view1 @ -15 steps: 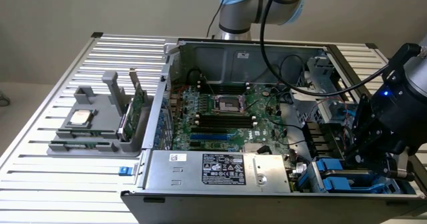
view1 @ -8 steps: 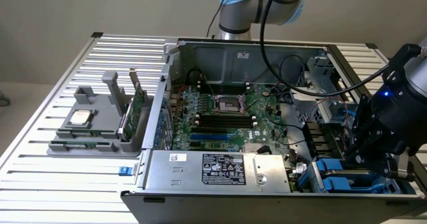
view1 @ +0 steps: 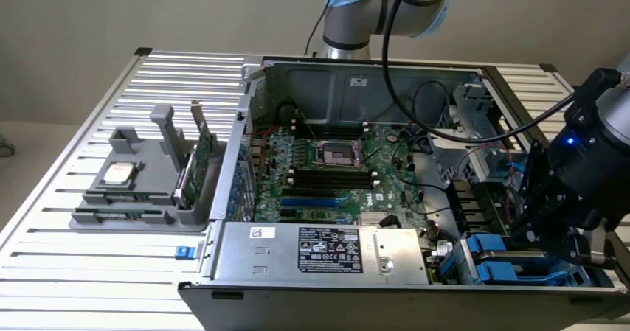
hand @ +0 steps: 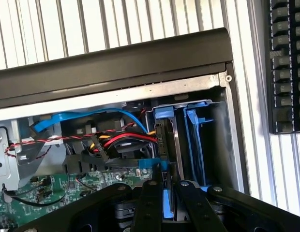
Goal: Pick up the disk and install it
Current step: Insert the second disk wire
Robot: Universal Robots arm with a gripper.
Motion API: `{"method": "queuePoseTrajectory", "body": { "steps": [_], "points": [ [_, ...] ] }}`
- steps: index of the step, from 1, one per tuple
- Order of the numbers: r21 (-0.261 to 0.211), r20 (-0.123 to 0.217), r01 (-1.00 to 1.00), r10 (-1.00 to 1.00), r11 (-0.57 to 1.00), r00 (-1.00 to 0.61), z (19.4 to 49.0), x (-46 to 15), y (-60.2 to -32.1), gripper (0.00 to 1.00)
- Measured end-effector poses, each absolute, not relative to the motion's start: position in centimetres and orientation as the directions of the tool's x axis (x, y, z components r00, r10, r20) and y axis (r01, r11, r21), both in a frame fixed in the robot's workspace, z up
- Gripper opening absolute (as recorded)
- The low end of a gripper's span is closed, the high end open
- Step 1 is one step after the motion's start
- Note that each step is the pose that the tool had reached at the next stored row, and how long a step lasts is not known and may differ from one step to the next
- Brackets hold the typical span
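Standing seemingly between the gripper (hand: 165, 193) fingers, the disk (hand: 166, 203).

Open computer case (view1: 295, 73) — motherboard (view1: 335, 176) inside, grey holder (view1: 147, 176) beside it.

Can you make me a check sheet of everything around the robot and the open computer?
Surface: slatted metal table.
Job's things: disk, blue-framed, between the gripper's fingers, over the drive bay in the computer case.
Clutter: grey holder with a silver chip and green card.
Gripper: gripper shut on the disk.
Cables: red, black and blue wires beside the bay.
Surroundings: plain wall.
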State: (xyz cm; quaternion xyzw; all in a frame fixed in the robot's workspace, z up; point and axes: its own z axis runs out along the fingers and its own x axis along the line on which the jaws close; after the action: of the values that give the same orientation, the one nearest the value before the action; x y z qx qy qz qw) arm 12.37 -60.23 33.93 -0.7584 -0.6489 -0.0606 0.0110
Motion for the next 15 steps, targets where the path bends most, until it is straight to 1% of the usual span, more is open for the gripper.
{"method": "queuePoseTrajectory", "body": {
  "steps": [15],
  "points": [
    [0.090, 0.109, 0.995, 0.993, -0.044, 0.034, 33.83, 12.24, -60.51, 0.16]
  ]
}}
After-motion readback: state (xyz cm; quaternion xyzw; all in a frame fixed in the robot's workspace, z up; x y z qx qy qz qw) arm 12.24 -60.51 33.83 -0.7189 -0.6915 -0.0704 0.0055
